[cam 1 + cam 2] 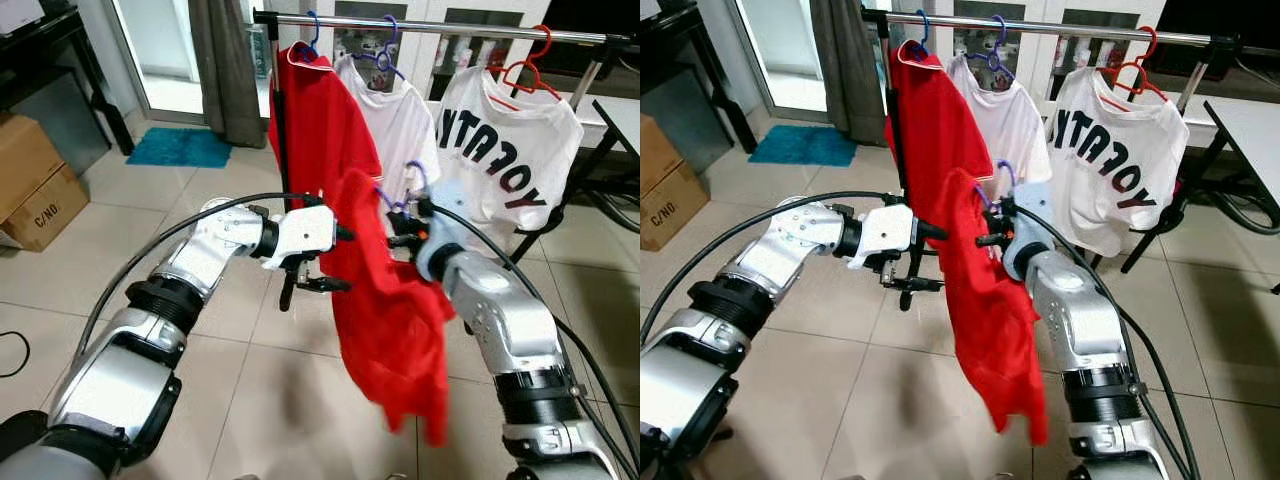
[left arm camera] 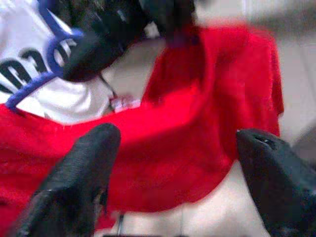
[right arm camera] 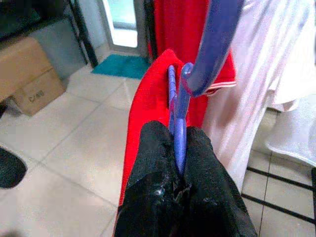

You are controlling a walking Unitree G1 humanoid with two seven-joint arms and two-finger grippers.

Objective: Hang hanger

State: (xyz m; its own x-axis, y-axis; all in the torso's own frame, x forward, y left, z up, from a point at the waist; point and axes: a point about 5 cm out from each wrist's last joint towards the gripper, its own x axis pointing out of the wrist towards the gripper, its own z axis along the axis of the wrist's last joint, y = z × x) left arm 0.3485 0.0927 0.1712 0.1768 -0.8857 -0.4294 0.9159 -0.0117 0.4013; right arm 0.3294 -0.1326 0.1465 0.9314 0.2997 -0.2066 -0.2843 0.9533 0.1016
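Observation:
A purple hanger (image 3: 180,123) carries a red shirt (image 1: 390,310) that hangs loosely below it. My right gripper (image 3: 178,163) is shut on the hanger's neck and holds it up in front of the clothes rail (image 1: 450,28), with the hook (image 1: 418,176) well below the bar. My left gripper (image 1: 305,288) is open just left of the shirt; in the left wrist view its fingers (image 2: 74,182) stand wide apart with the red cloth beyond them. On the rail hang another red shirt (image 1: 315,120), a plain white shirt (image 1: 400,120) and a white lettered tee (image 1: 510,150).
Cardboard boxes (image 1: 35,185) stand on the tiled floor at far left, with a black stand behind them. A teal mat (image 1: 180,147) lies by the curtain (image 1: 225,70). A white table edge (image 1: 620,120) and the rack's black legs (image 1: 560,210) are at right.

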